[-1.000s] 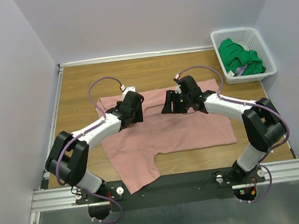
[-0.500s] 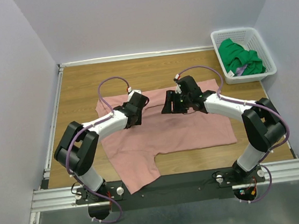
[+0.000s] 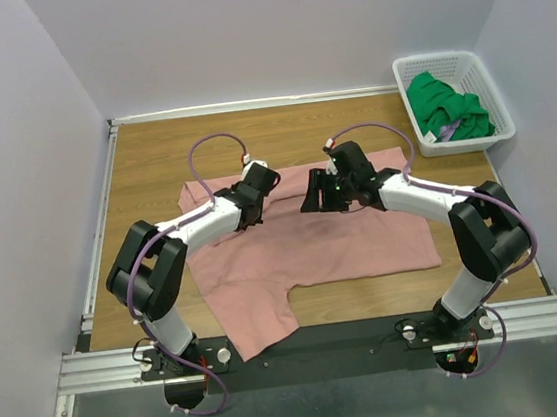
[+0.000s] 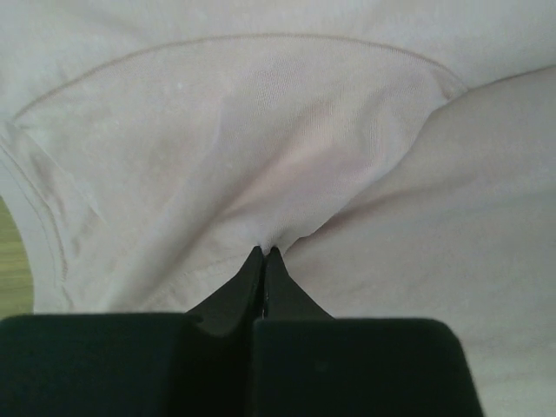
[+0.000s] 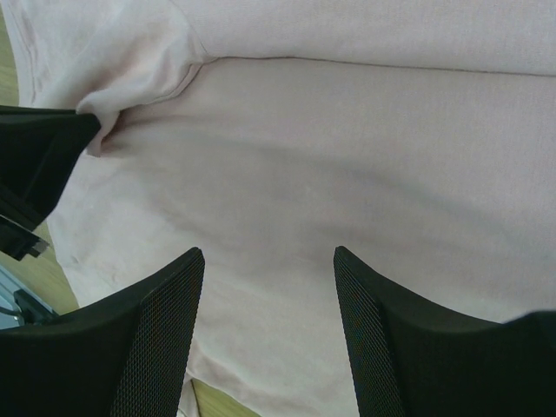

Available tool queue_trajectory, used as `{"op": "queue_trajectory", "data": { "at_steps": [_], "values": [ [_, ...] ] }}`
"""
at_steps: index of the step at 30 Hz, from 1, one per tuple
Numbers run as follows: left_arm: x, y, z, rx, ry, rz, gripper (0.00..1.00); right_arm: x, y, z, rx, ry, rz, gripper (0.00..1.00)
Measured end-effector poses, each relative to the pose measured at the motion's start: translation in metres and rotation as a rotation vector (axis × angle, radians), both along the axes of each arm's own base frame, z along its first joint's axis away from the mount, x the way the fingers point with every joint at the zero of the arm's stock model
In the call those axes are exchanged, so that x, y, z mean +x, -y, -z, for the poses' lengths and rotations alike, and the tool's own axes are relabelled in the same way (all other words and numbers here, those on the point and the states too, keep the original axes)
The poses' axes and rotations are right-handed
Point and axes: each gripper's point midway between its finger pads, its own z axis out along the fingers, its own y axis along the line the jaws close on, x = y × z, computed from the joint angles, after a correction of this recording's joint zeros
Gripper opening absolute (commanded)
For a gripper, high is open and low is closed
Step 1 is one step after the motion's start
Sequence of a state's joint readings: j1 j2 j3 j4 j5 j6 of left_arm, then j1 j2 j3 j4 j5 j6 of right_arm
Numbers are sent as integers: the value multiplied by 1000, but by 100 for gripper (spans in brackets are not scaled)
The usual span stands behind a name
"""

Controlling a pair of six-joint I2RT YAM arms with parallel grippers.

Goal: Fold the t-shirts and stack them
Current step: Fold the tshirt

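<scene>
A dusty-pink t-shirt lies spread on the wooden table, one part hanging toward the near edge. My left gripper is down on its upper left area, near the neckline seam. In the left wrist view the jaws are shut on a small raised pinch of pink cloth. My right gripper hovers over the shirt's upper middle, open, with only flat cloth under its fingers. The right wrist view also shows the left gripper at the left edge. A bright green t-shirt sits crumpled in the basket.
A white lattice basket stands at the back right corner against the wall. Bare wood shows behind and left of the pink shirt. Walls close in on three sides. The metal rail runs along the near edge.
My left gripper has gone down a little and closed from open onto a fold of pink cloth. The right arm has stayed still.
</scene>
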State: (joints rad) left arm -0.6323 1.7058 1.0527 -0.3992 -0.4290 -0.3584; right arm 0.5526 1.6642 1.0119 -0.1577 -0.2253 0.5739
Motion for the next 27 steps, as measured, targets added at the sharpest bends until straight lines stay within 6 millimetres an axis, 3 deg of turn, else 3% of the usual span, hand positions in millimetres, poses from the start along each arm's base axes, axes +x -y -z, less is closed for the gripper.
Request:
{"op": "queue_trajectory", "data": {
  "at_steps": [6, 12, 19, 27],
  "values": [
    [19, -3, -17, 9, 30, 36, 28, 9, -9, 0, 10, -1, -15, 69],
    [38, -27, -25, 17, 42, 10, 52, 22, -22, -3, 41, -2, -26, 69],
    [64, -46, -29, -26, 62, -37, 54, 37, -53, -7, 101, 6, -60, 66],
    [75, -39, -17, -55, 44, -37, 54, 30, -98, 0, 169, -14, -109, 62]
  ]
}}
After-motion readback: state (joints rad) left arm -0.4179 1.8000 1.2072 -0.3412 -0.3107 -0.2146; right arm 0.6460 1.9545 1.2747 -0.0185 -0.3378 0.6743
